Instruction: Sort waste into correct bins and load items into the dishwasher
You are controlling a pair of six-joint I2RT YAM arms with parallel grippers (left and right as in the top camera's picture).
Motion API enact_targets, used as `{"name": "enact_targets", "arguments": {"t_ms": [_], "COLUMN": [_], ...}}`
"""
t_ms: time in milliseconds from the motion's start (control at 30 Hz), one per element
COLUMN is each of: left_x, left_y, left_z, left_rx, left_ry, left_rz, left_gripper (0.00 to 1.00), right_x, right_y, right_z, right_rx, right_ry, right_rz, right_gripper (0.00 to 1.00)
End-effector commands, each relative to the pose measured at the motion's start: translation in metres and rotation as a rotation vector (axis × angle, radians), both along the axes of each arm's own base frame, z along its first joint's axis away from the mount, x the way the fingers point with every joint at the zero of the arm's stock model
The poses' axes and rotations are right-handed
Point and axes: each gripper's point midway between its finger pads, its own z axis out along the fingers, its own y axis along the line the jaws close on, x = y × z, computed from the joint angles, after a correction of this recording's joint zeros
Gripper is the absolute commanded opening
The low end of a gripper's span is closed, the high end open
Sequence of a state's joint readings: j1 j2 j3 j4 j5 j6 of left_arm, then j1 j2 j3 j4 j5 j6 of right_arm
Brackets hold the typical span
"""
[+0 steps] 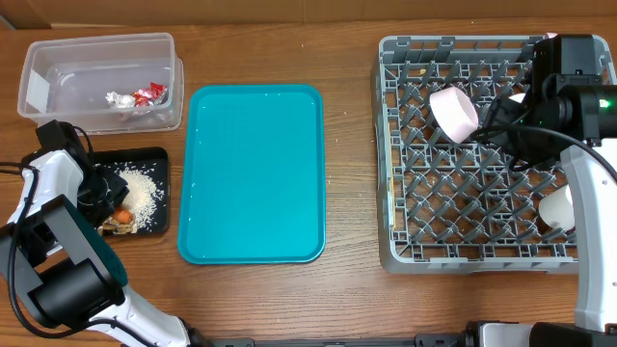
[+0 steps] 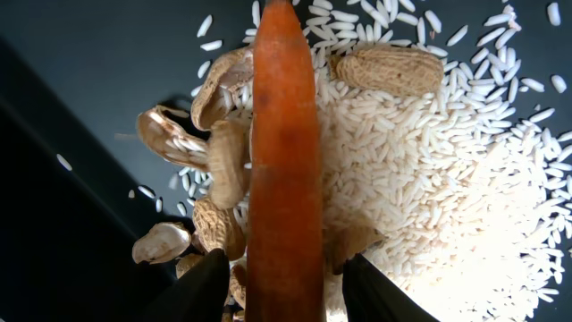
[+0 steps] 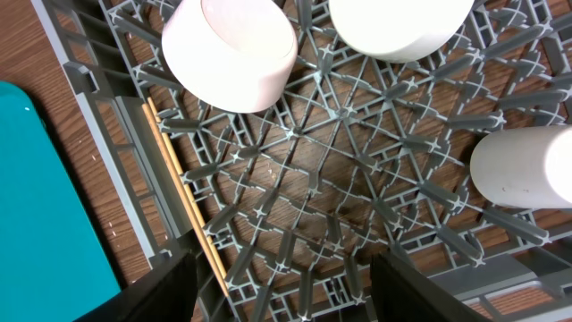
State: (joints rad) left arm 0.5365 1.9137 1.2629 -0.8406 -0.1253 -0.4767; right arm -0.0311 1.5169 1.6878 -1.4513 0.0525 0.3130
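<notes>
Bright, even light fell from above on the desk (image 1: 347, 145), leaving only short, soft shadows beside the teal tray (image 1: 253, 173), whose glossy surface carried a pale sheen along its rim. In the left wrist view the carrot (image 2: 284, 161) sat close to the lens but was in focus. The rice (image 2: 429, 179) right of it burned out to white, and the black tray (image 2: 80, 80) left of it sank into darkness. The right wrist view was sharp across the dish rack (image 3: 340, 188), while the right gripper (image 3: 290, 291) showed as a dark, unfocused silhouette.
</notes>
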Motion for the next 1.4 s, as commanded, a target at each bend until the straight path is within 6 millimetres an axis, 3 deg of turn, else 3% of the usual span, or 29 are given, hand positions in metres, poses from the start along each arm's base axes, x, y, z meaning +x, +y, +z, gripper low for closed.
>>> {"name": "enact_targets", "arguments": {"t_ms": [0, 67, 133, 233, 267, 333, 367, 433, 467, 533, 600, 667, 700, 733, 867, 933, 1000, 1133, 1200, 1367], "left_x": [0.007, 0.013, 0.027, 0.051, 0.059, 0.077, 0.089, 0.096, 0.089, 0.071, 0.050, 0.020, -0.003, -0.017, -0.036, -0.036, -0.039, -0.050, -0.062, -0.091], "left_y": [-0.008, -0.008, -0.013, -0.032, -0.043, -0.077, -0.110, -0.163, -0.203, -0.233, -0.246, -0.249, -0.251, -0.252, -0.247, -0.246, -0.244, -0.230, -0.218, -0.213], "left_z": [0.004, 0.020, 0.048, 0.094, 0.110, 0.141, 0.157, 0.168, 0.169, 0.165, 0.160, 0.156, 0.155, 0.154, 0.159, 0.169, 0.181, 0.199, 0.218, 0.246], "left_rx": [-0.049, -0.042, -0.015, 0.049, 0.069, 0.105, 0.103, 0.072, 0.045, 0.006, -0.034, -0.102, -0.178, -0.221, -0.234, -0.195, -0.130, 0.010, 0.146, 0.267], "left_ry": [-0.036, -0.063, -0.121, -0.228, -0.264, -0.337, -0.383, -0.398, -0.359, -0.289, -0.208, -0.100, -0.029, 0.014, 0.045, -0.039, -0.168, -0.321, -0.484, -0.755], "left_rz": [-0.016, -0.026, -0.076, -0.191, -0.241, -0.397, -0.543, -0.755, -0.896, -1.006, -1.050, -1.048, -1.037, -1.026, -1.002, -1.002, -1.004, -0.977, -0.953, -0.924], "left_gripper": [0.45, 0.45, 0.44, 0.45, 0.46, 0.49, 0.55, 0.62, 0.68, 0.73, 0.79, 0.82, 0.95, 1.00, 1.00, 1.00, 1.00, 1.00, 1.00, 1.00], "right_x": [0.003, 0.002, 0.003, 0.006, 0.010, 0.020, 0.024, 0.037, 0.044, 0.050, 0.046, 0.036, 0.030, 0.027, 0.010, 0.002, -0.004, -0.017, -0.033, -0.073], "right_y": [-0.002, -0.002, -0.002, 0.004, 0.018, 0.046, 0.056, 0.081, 0.090, 0.098, 0.098, 0.095, 0.091, 0.088, 0.069, 0.068, 0.057, 0.056, 0.055, 0.048], "right_z": [0.007, 0.007, 0.007, 0.007, 0.008, 0.014, 0.015, 0.018, 0.016, 0.007, -0.005, -0.013, -0.015, -0.016, -0.025, -0.027, -0.027, -0.021, -0.014, -0.001], "right_rx": [-0.009, -0.009, -0.009, 0.010, 0.051, 0.143, 0.169, 0.216, 0.217, 0.212, 0.221, 0.232, 0.241, 0.246, 0.198, 0.192, 0.135, 0.112, 0.093, 0.036], "right_ry": [-0.024, -0.022, -0.023, -0.035, -0.056, -0.107, -0.126, -0.175, -0.191, -0.178, -0.123, -0.059, -0.032, -0.017, 0.070, 0.064, -0.003, -0.172, -0.332, -0.570], "right_rz": [0.000, 0.000, 0.000, 0.040, 0.137, 0.265, 0.307, 0.411, 0.464, 0.512, 0.507, 0.488, 0.462, 0.437, 0.367, 0.365, 0.300, 0.309, 0.319, 0.314], "right_gripper": [0.65, 0.66, 0.73, 0.78, 0.79, 0.83, 0.86, 0.92, 0.95, 0.98, 0.99, 1.00, 1.00, 1.00, 1.00, 1.00, 1.00, 1.00, 1.00, 1.00]}}
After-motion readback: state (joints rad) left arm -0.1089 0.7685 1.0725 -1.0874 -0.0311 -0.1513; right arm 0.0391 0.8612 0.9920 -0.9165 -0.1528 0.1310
